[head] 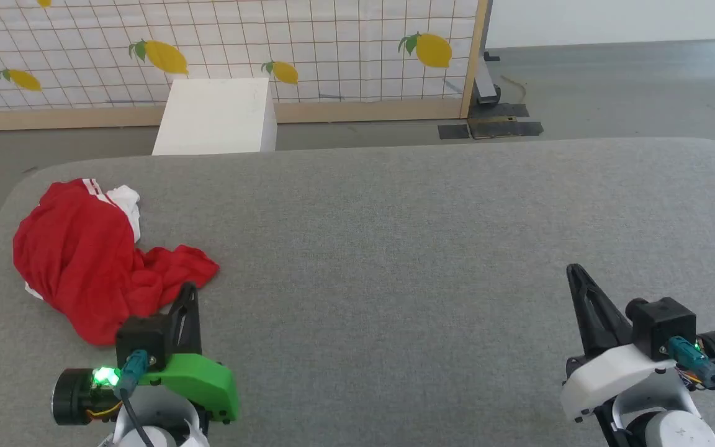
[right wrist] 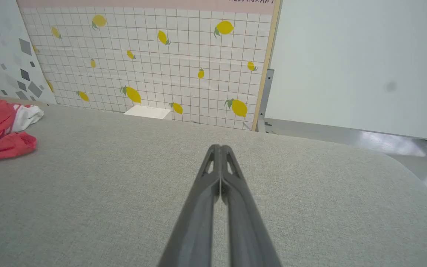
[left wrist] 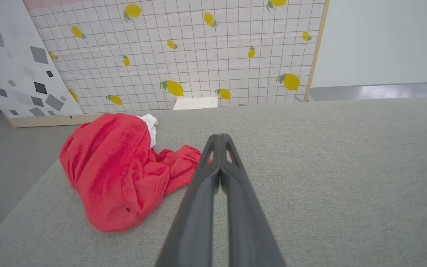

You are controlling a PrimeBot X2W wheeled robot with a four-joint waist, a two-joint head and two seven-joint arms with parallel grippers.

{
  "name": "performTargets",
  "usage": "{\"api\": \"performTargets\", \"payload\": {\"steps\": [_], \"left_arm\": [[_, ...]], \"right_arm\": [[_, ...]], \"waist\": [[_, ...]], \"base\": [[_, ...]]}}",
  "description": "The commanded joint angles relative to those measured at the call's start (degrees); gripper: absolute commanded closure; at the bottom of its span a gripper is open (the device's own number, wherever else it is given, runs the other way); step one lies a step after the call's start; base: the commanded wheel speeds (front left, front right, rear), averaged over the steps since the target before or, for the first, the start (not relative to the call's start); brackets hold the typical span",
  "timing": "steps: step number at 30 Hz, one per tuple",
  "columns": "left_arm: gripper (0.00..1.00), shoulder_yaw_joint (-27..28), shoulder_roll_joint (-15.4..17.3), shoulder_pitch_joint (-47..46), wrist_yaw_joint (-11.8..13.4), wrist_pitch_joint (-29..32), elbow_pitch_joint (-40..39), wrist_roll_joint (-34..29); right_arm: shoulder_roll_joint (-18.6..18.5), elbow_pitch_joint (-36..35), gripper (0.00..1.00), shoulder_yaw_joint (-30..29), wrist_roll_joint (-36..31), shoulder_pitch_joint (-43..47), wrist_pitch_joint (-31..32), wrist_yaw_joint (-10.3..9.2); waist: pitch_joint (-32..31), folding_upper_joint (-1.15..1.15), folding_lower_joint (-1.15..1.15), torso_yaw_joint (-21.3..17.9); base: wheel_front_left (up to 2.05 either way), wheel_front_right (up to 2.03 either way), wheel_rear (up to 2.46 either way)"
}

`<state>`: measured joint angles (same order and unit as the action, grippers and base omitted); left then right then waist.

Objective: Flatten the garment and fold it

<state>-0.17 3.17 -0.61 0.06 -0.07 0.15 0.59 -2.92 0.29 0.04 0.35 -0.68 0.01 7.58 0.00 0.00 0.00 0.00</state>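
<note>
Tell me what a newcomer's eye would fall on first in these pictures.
The crumpled red garment stands out first, heaped at the left end of the grey padded table, a bit of white showing at its far side. Next come the lemon-print panel behind the table, and the left gripper and right gripper, both shut, near the front edge.

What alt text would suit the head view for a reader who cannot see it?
A red garment with a bit of white sleeve lies crumpled at the left of a grey padded table. The left gripper is shut by the garment's near edge and the right gripper is shut over bare table at lower right. Behind stand a white box and a lemon-print screen.
</note>
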Motion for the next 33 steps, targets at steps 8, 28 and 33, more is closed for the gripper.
{"api": "performTargets", "payload": {"steps": [8, 28, 33], "left_arm": [[1.00, 0.17, -0.29, 0.61, -0.06, 0.07, -0.15, -0.59], [0.00, -0.66, -0.02, -0.27, 0.09, -1.38, 1.20, 0.88], [0.00, -0.73, -0.03, -0.42, 0.27, -1.98, 1.58, 1.29]], "right_arm": [[0.04, -0.29, 1.00, -0.04, -0.35, 0.68, -0.01, -0.09], [0.00, 1.34, 0.00, -0.67, 1.43, 0.30, -1.39, -0.01], [0.01, 1.74, 0.00, -0.86, 1.93, 0.34, -1.99, -0.01]], "waist": [[0.00, 0.00, 0.00, 0.00], [0.01, 0.00, 0.00, 0.02], [0.00, 0.00, 0.00, 0.23]], "base": [[0.00, 0.00, 0.00], [0.00, 0.00, 0.00], [0.00, 0.00, 0.00]]}}
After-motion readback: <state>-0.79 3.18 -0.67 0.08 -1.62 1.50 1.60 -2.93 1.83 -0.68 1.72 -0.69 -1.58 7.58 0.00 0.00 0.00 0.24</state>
